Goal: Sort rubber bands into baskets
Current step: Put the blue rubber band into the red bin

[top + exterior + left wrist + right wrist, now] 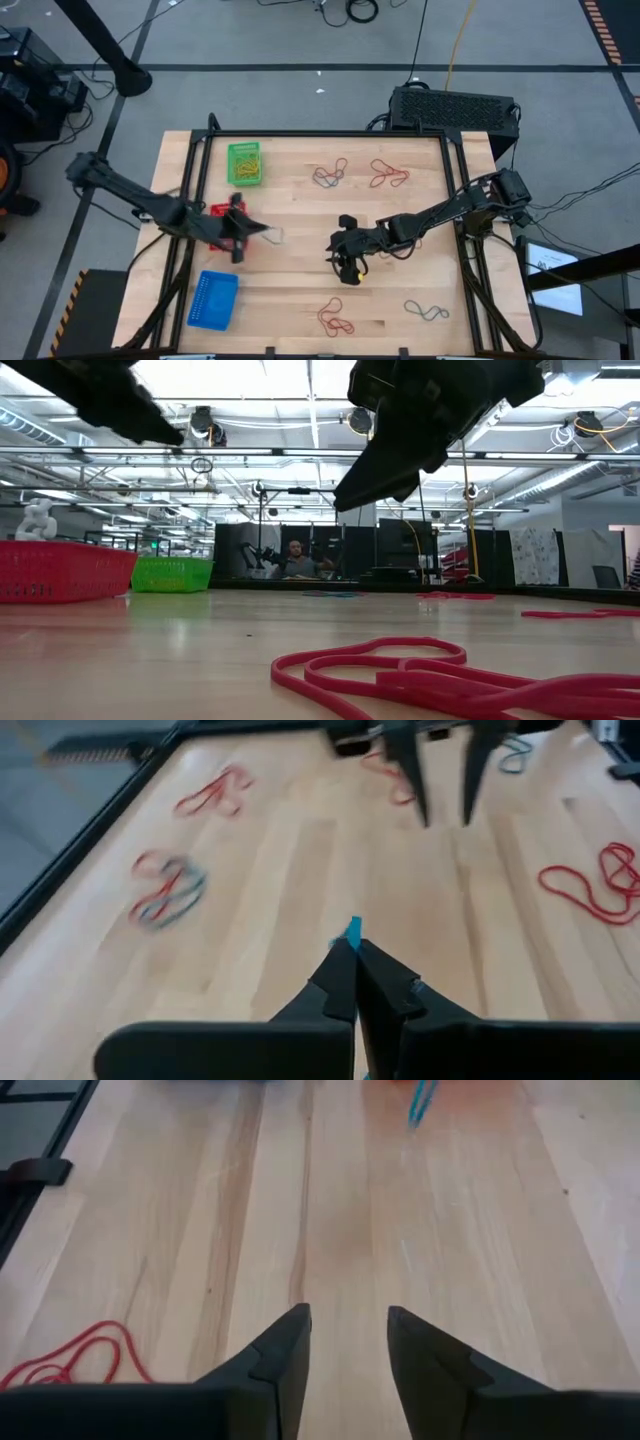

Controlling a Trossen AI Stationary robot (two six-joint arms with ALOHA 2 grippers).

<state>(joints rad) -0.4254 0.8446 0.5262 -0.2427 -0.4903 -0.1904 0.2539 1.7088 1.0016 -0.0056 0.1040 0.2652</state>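
Blue band [353,929] sits pinched in the left tool [355,955], whose fingers are closed on it just beside the red basket [222,211]. Near the bench [300,290] middle the right tool [347,1342] hangs with fingers apart and empty. Other bands [335,320] lie scattered; green basket [245,163] and blue basket [213,299] sit along the left edge.

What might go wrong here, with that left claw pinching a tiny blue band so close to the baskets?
The left gripper is shut on a blue rubber band by only a sliver, so it may slip out. It sits beside the red basket, and the blue basket is farther off, so the band could land in the wrong one. The open right gripper hovers over bare wood and may close on nothing.
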